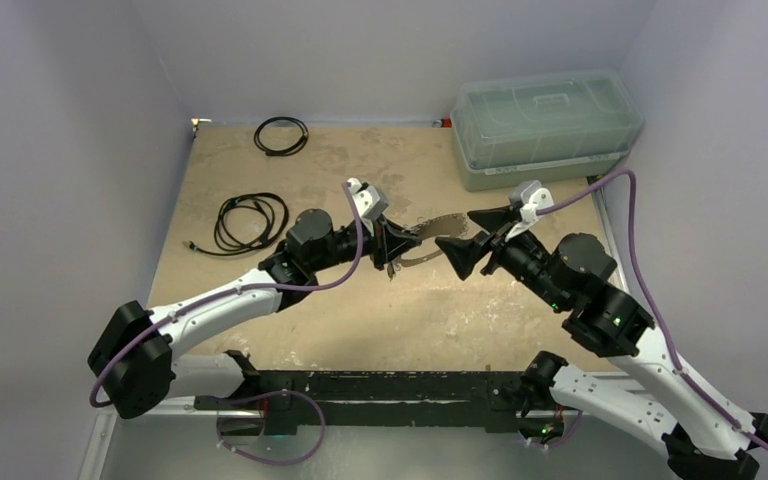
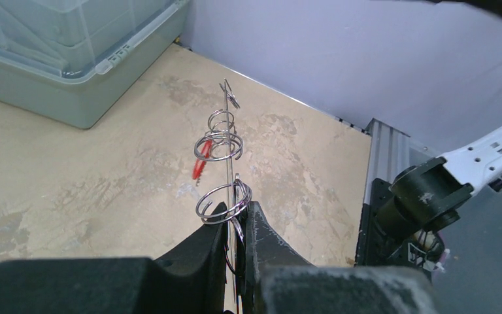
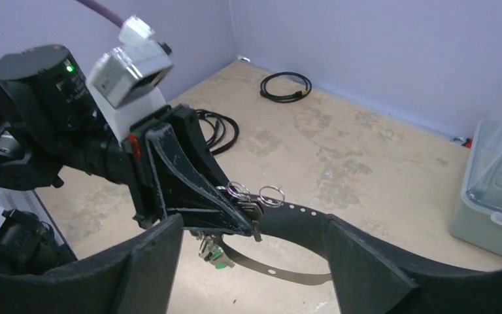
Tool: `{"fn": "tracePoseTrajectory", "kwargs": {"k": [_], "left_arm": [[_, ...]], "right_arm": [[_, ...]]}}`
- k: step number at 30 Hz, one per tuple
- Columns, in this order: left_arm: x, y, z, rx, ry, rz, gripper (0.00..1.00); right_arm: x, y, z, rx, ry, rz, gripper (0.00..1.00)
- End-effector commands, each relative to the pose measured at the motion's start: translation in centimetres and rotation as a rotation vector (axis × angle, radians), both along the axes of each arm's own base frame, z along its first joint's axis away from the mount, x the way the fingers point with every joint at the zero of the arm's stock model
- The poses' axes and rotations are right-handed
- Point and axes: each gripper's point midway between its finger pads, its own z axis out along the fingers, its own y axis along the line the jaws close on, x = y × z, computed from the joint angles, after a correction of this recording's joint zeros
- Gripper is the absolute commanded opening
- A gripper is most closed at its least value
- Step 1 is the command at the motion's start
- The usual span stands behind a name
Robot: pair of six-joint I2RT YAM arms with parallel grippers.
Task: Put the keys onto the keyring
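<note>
My left gripper (image 1: pixel 388 250) is shut on one end of the keyring (image 1: pixel 435 224), a flat silver-grey band held above the table. In the left wrist view the keyring (image 2: pixel 227 131) shows edge-on, rising from the shut left gripper (image 2: pixel 235 212), with small split rings (image 2: pixel 219 147) threaded on it and a red key (image 2: pixel 198 168) hanging beside it. In the right wrist view a green key (image 3: pixel 221 255) and dark keys (image 3: pixel 252 212) hang at the left gripper's tip (image 3: pixel 245 222). My right gripper (image 1: pixel 456 230) is wide open and empty, its fingers (image 3: pixel 359 261) either side of the keyring (image 3: pixel 281 271).
A clear lidded plastic box (image 1: pixel 545 125) stands at the back right. A black coiled cord bundle (image 1: pixel 252 222) lies left of the left arm. A thin black cable loop (image 1: pixel 281 135) lies at the back. Walls close in both sides.
</note>
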Motion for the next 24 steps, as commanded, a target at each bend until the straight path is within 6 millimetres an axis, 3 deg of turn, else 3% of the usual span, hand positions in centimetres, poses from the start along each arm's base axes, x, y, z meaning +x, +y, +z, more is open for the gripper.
{"fn": "tracePoseTrajectory", "kwargs": {"k": [1, 3, 6, 11, 14, 17, 21, 24], "left_arm": [[-2.1, 0.1, 5.9, -0.109, -0.072, -0.11, 0.0], [-3.1, 0.2, 5.6, -0.062, -0.097, -0.165, 0.0], [-4.0, 0.3, 5.5, -0.011, -0.107, -0.212, 0.0], [-7.6, 0.8, 6.3, -0.035, -0.239, -0.39, 0.0], [-9.0, 0.9, 6.1, -0.021, -0.311, -0.447, 0.0], [-9.9, 0.9, 5.6, 0.014, -0.366, -0.494, 0.0], [-10.8, 1.1, 5.6, 0.024, -0.423, -0.543, 0.0], [-11.3, 1.4, 6.1, 0.018, -0.467, -0.565, 0.0]], "right_arm": [[0.3, 1.2, -0.2, -0.001, -0.066, 0.041, 0.88], [-0.3, 1.9, -0.6, -0.046, -0.086, 0.105, 0.98], [-1.4, 2.8, -0.5, -0.096, -0.118, 0.202, 0.99], [-3.2, 3.9, -0.5, -0.175, -0.17, 0.32, 0.99], [-5.0, 4.6, -0.8, -0.241, -0.166, 0.4, 0.95], [-6.5, 4.0, 0.0, -0.245, -0.179, 0.449, 0.89], [-7.2, 2.9, 0.3, -0.256, -0.184, 0.434, 0.76], [-7.6, 2.6, -0.5, -0.297, -0.172, 0.428, 0.74]]}}
